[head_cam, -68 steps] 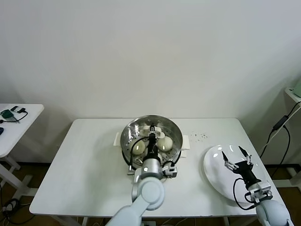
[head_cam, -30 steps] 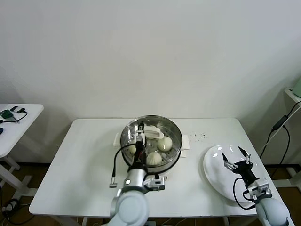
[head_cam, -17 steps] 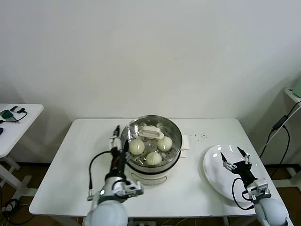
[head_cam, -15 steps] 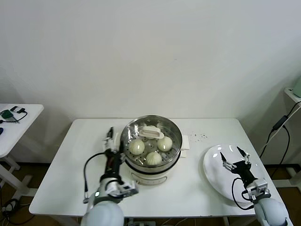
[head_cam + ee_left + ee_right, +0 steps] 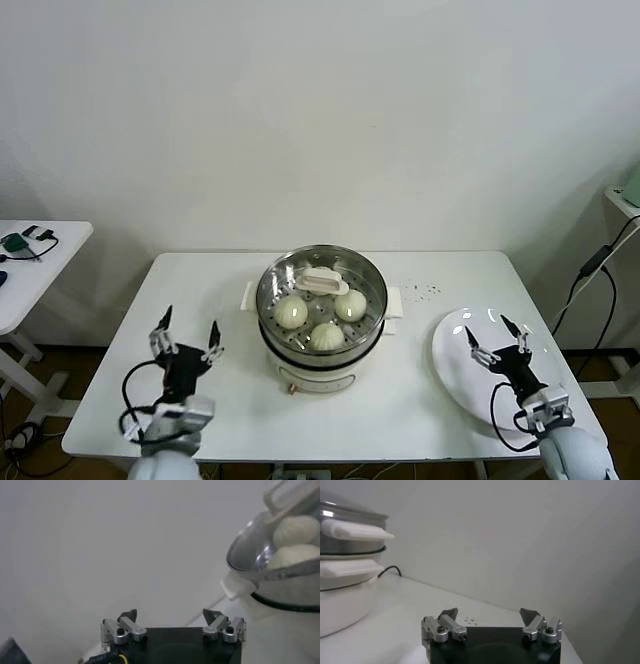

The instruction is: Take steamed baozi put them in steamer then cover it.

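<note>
From the head view, three steamed baozi (image 5: 290, 313) showed inside one steamer (image 5: 322, 300) at the table's (image 5: 200, 300) middle, under the cover (image 5: 324, 281) with its white handle. One white plate (image 5: 462, 375) lay at the right. No writing was legible. The left gripper (image 5: 185, 340), over the pot earlier, had withdrawn to the near left, jaws spread and empty. The right gripper (image 5: 497, 338) hovered over the plate, jaws apart.

From the left wrist view, two buns (image 5: 295, 530) showed in the steamer (image 5: 280, 575); the left gripper (image 5: 172, 622) stood wide.

From the right wrist view, the right gripper (image 5: 491, 620) stood wide, with the steamer (image 5: 347, 580) beyond it.
</note>
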